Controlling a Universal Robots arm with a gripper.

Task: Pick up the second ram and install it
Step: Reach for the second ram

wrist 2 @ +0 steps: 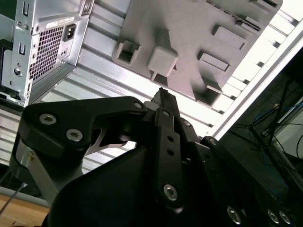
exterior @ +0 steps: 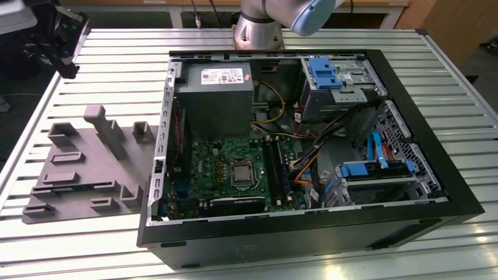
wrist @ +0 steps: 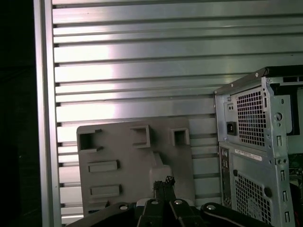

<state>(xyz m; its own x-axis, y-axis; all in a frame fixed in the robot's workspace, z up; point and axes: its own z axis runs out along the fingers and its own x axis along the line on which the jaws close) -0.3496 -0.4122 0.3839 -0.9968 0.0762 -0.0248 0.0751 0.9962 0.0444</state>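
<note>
Slatted metal table (exterior: 116, 70); claw (wrist: 164, 181) seemingly closed

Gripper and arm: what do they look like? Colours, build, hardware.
The gripper is matte black: broad flat linkage bars with rounded ends, pinned by silver round-head bolts, tapering to slim black fingers. A bare grey metal bracket sits beside one bar. In the exterior view the arm is a silver-grey cylinder with a light blue joint cap.

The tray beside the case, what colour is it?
The tray is grey, clearest in the exterior view.
</note>
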